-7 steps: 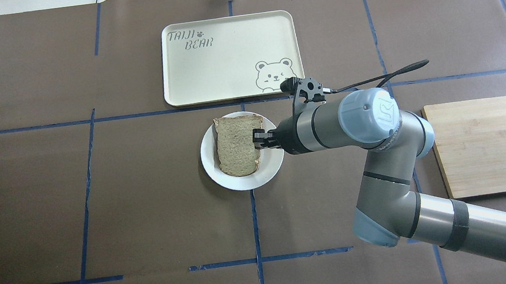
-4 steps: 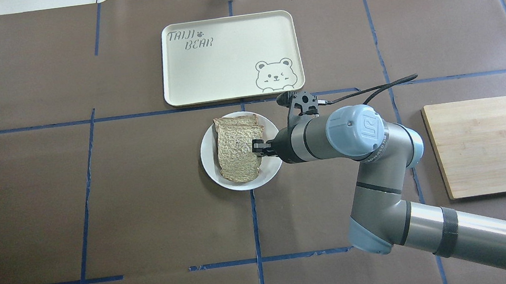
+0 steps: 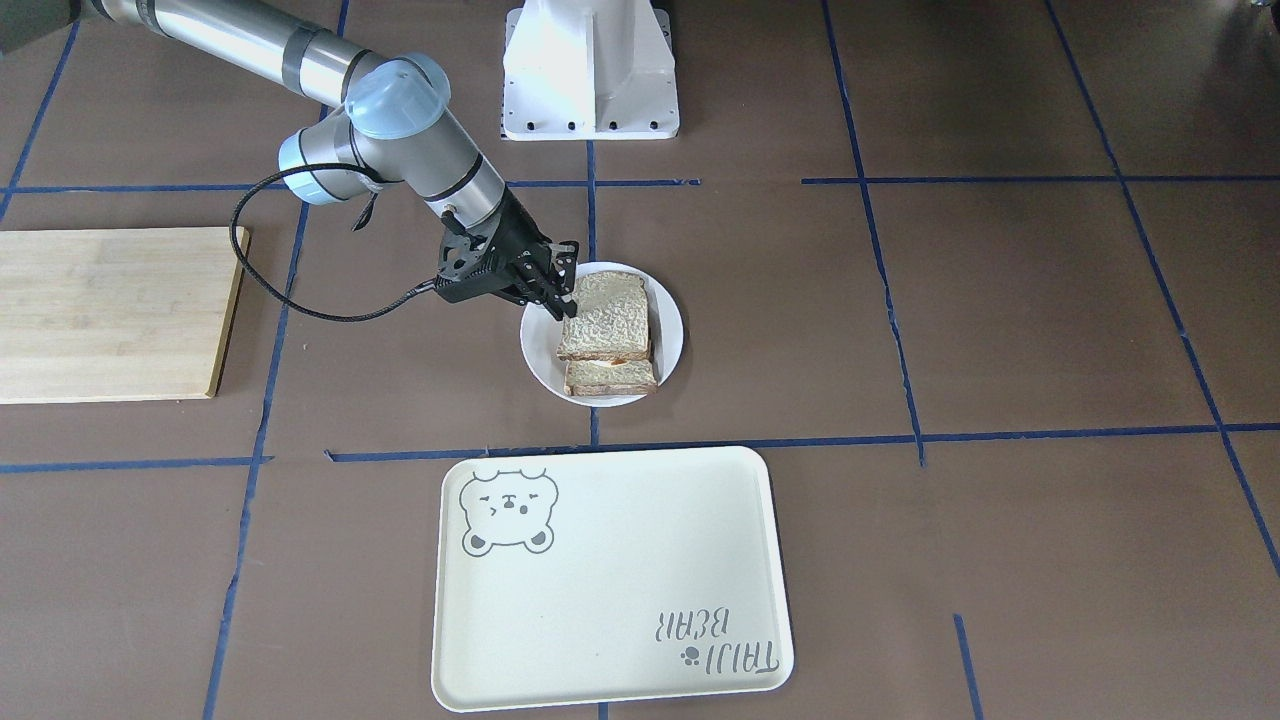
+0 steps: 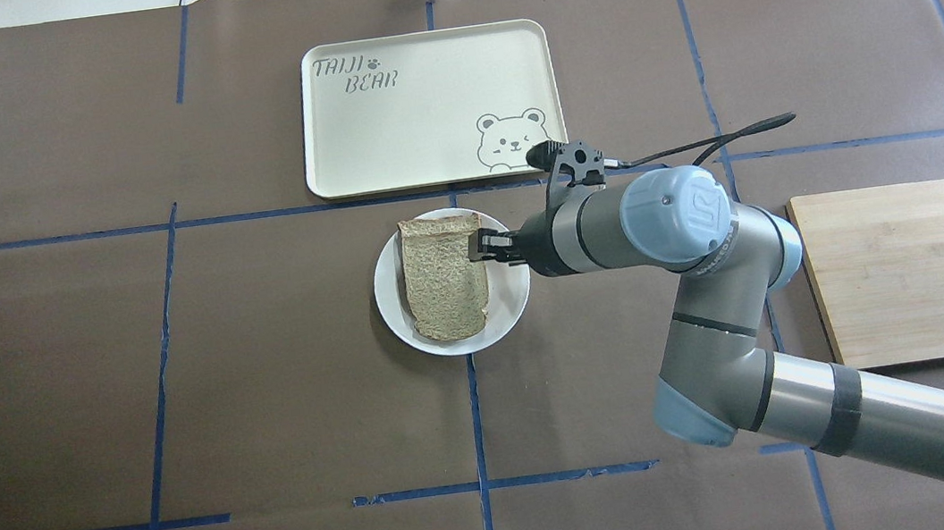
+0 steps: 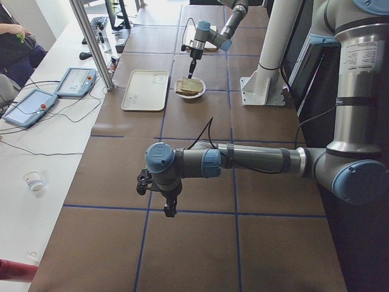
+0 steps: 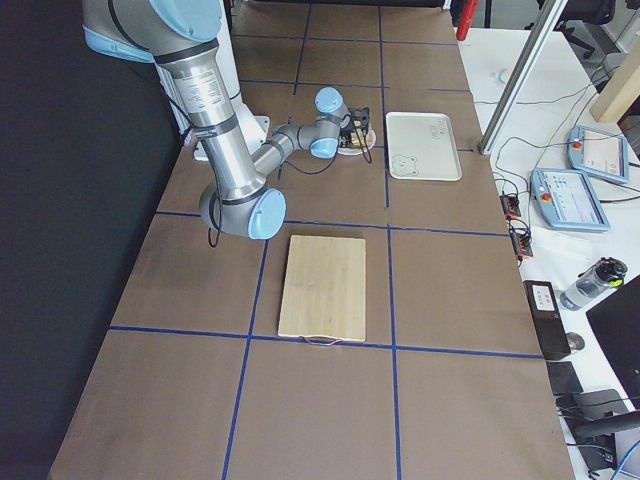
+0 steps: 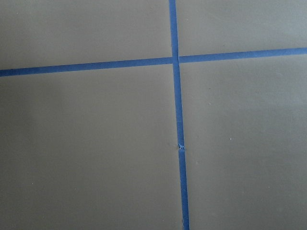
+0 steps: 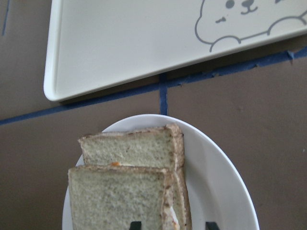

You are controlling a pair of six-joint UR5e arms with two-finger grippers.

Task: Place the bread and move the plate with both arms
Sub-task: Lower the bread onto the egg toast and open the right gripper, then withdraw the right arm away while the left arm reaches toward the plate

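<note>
The tan bread (image 4: 443, 282) lies flat on top of a second slice (image 8: 129, 148) on the small white plate (image 4: 514, 296) at the table's middle. It also shows in the front view (image 3: 605, 318) and the right wrist view (image 8: 120, 196). My right gripper (image 4: 480, 246) hangs over the bread's right edge, fingers pointing down. In the right wrist view its gripper (image 8: 172, 224) shows two tips apart and holding nothing, so it is open. My left gripper (image 5: 169, 207) shows only in the left side view, far from the plate, and I cannot tell whether it is open or closed.
The cream bear tray (image 4: 426, 108) lies just beyond the plate. A wooden cutting board (image 4: 923, 268) lies to the right, under my right arm's reach. The white pedestal (image 3: 590, 70) stands at the robot's side. The left wrist view shows only brown table with blue tape.
The bread was tilted in my right gripper; it now lies flat on the lower slice. The gripper dipped toward the plate, then drew back toward the tray and let go.
</note>
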